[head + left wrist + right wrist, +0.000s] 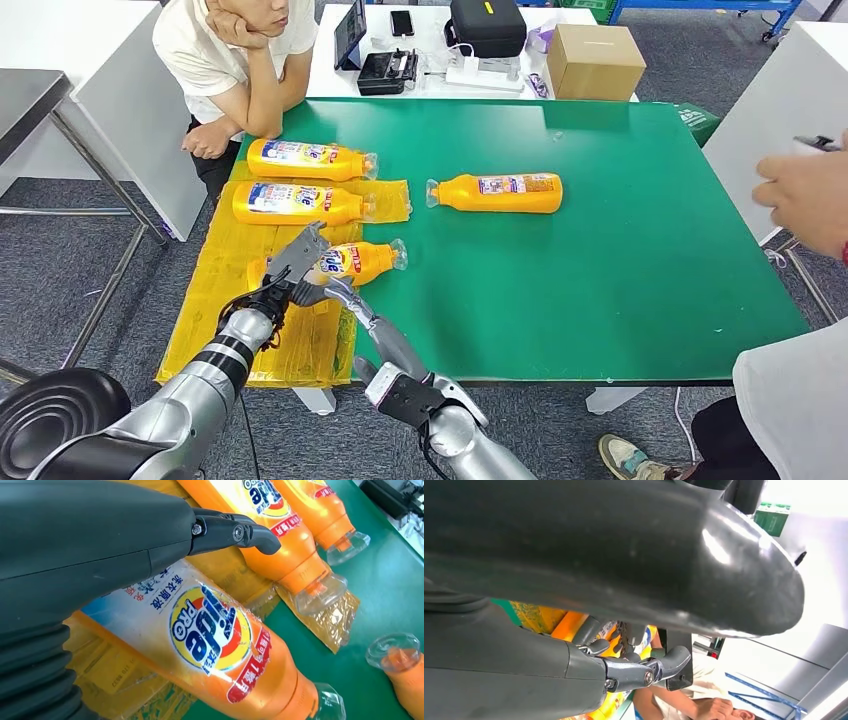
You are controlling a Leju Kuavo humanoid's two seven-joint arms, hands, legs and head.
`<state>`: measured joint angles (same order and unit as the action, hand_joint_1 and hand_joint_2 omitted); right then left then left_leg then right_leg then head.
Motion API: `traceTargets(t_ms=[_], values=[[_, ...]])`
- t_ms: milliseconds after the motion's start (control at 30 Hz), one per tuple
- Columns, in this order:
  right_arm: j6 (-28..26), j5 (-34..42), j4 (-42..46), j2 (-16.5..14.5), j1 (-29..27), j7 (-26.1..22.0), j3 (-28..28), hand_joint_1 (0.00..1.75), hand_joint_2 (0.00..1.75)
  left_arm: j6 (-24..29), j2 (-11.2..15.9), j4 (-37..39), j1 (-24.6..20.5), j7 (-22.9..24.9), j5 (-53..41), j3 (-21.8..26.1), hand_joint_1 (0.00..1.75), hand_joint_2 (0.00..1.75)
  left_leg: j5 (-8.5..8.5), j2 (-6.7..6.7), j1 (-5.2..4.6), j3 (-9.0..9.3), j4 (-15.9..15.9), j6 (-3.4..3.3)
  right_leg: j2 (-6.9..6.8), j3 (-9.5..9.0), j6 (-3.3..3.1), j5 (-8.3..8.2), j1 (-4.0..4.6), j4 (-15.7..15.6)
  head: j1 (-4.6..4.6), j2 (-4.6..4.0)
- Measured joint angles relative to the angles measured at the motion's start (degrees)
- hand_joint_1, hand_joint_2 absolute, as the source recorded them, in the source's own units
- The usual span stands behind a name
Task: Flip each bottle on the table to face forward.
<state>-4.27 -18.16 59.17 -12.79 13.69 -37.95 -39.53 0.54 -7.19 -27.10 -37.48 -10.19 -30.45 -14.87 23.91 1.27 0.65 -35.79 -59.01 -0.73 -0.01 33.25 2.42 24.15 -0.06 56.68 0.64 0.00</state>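
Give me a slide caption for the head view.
Both hands are open above the nearest orange bottle on the green table.

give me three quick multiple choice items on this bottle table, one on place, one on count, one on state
1. Where does the bottle lying apart from the others rest?
A. on the yellow sheet
B. on the bare green table
C. on the cardboard box

2. How many orange bottles lie on the table?
A. two
B. four
C. six

3. How do the bottles stand?
A. upright
B. lying on their sides
C. stacked

Answers:
1 B: the lone bottle lies on the green table, off the yellow sheet.
2 B: the head view shows four.
3 B: each lies flat, like the nearest bottle.
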Motion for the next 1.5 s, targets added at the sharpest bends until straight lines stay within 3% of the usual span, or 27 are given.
traceTargets(t_ms=[267, 400, 567, 767, 900, 1000, 1100, 1333, 1500], values=[[-0.6, 0.5, -0.9, 0.0, 0.2, -0.8, -0.5, 0.00, 0.00, -9.5, 0.1, -0.1, 0.3, -4.3, 7.3, 0.4, 0.00, 0.00, -0.02, 0.04, -0.01, 0.03, 0.0, -0.02, -0.01, -0.07, 0.00, -0.01, -0.01, 0.0, 0.01, 0.00], [-0.7, 0.7, -1.3, 0.0, 0.3, -1.0, -0.5, 0.00, 0.00, -10.3, 0.1, -0.5, 0.7, -5.8, 9.6, 0.9, 0.00, 1.75, -0.02, 0.03, -0.02, 0.02, 0.0, -0.02, -0.01, -0.05, 0.01, -0.01, -0.01, 0.0, 0.01, 0.00], [-1.4, 1.0, -1.3, 0.2, 0.3, -1.4, -0.8, 0.00, 0.00, -9.7, -1.0, -5.3, 4.0, -8.0, 25.7, 3.3, 0.00, 1.75, -0.01, -0.04, -0.01, -0.06, 0.0, -0.01, 0.01, 0.09, 0.01, -0.01, -0.01, 0.0, 0.01, 0.00], [-4.0, 0.8, -0.1, 1.2, -0.7, -1.4, -1.4, 0.00, 0.00, -2.8, -2.9, -21.2, 12.7, -8.5, 48.3, 4.0, 0.00, 1.75, -0.01, -0.14, -0.01, -0.47, 0.0, -0.01, 0.08, 0.54, 0.03, -0.04, -0.01, 0.0, 0.00, 0.00], [-8.9, -3.5, 1.5, 2.8, -1.6, -1.0, -1.4, 0.00, 1.75, 1.3, -2.9, -32.3, 18.4, -9.7, 52.7, 3.4, 0.00, 1.75, 0.00, -0.11, -0.01, -0.73, 0.0, -0.01, 0.08, 0.78, 0.04, -0.04, -0.01, 0.0, 0.00, 0.00], [-13.6, -7.6, 3.3, 5.5, -2.4, 0.2, -1.1, 0.00, 1.75, 4.7, -2.1, -40.3, 22.3, -9.6, 53.4, 3.3, 0.00, 1.75, 0.03, -0.10, -0.01, -0.81, 0.0, -0.01, 0.08, 0.86, 0.04, -0.02, -0.01, 0.0, 0.01, 0.00], [-14.5, -8.8, 4.5, 7.9, -3.3, 0.3, -0.1, 0.00, 1.75, 5.9, -1.1, -45.8, 25.0, -9.2, 53.5, 3.4, 0.00, 1.75, 0.04, -0.09, -0.01, -0.89, 0.0, -0.02, 0.08, 0.94, 0.04, -0.01, -0.02, 0.0, 0.01, 0.00], [-16.7, -11.6, 6.0, 10.0, -4.1, 2.0, 1.1, 0.00, 1.75, 7.6, -0.2, -51.5, 27.6, -9.7, 53.3, 3.4, 0.00, 1.75, 0.03, -0.11, 0.01, -0.90, 0.0, -0.02, 0.08, 0.97, 0.04, -0.02, 0.00, 0.0, -0.01, 0.00], [-22.6, -17.2, 5.7, 15.0, -3.9, 6.4, 5.1, 0.00, 1.75, 13.0, 0.7, -57.1, 30.7, -12.5, 46.6, 3.7, 0.00, 1.75, 0.04, -0.07, -0.03, -0.94, 0.0, -0.03, 0.07, 0.95, 0.05, -0.02, -0.03, 0.0, 0.00, 0.00]])
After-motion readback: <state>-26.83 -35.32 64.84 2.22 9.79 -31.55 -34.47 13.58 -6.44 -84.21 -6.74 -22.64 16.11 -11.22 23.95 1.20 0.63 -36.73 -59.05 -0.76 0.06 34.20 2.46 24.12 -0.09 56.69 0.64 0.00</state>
